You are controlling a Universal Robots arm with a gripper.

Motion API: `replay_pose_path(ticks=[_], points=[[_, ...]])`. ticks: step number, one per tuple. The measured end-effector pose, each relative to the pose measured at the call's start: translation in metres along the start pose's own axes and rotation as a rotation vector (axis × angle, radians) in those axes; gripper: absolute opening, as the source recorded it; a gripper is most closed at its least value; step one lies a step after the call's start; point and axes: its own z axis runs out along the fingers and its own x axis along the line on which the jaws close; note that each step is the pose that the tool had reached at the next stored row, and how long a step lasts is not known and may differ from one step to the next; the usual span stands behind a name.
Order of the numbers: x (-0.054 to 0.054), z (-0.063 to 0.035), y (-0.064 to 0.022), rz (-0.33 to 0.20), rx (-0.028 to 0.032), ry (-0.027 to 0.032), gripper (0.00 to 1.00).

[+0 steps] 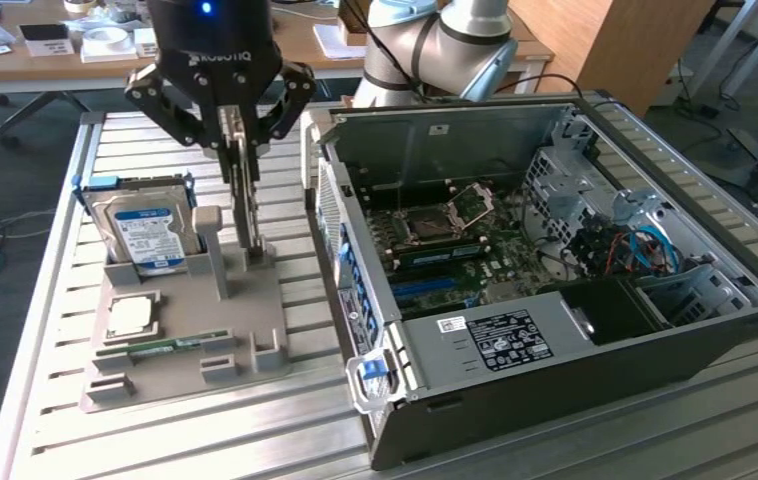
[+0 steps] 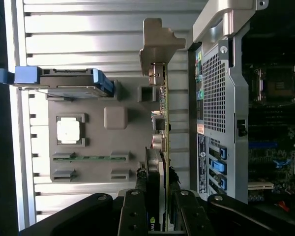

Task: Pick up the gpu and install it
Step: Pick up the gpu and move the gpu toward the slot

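Tool [image 1: 236, 150] is clamping narrow on the gpu [image 1: 251, 205], fingers [image 2: 135, 204] pressing on both faces near its upper edge. Gpu is standing upright on edge straight under the tool, lower end at the grey holder [image 1: 179, 375], bracket [image 2: 157, 46] at one end. Drive [image 1: 146, 235] is standing just beside it, toward ext. view's left; cpu [image 1: 132, 315] is lying flat & ram [image 1: 166, 347] is standing on its long edge in the holder. Open case [image 1: 513, 340] is sitting on the worktop [image 1: 219, 435] at ext. view's right, its wall crowding close beside the gpu.
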Motion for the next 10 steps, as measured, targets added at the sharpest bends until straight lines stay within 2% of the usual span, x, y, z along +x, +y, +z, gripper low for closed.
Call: replay_pose_path(ticks=[6,10], points=[[0.000,-0.0107,0.0004,0.000,-0.0001,-0.0001,0.27],[0.000,-0.0127,0.0005,0.000,-0.0001,-0.0001,0.27]])
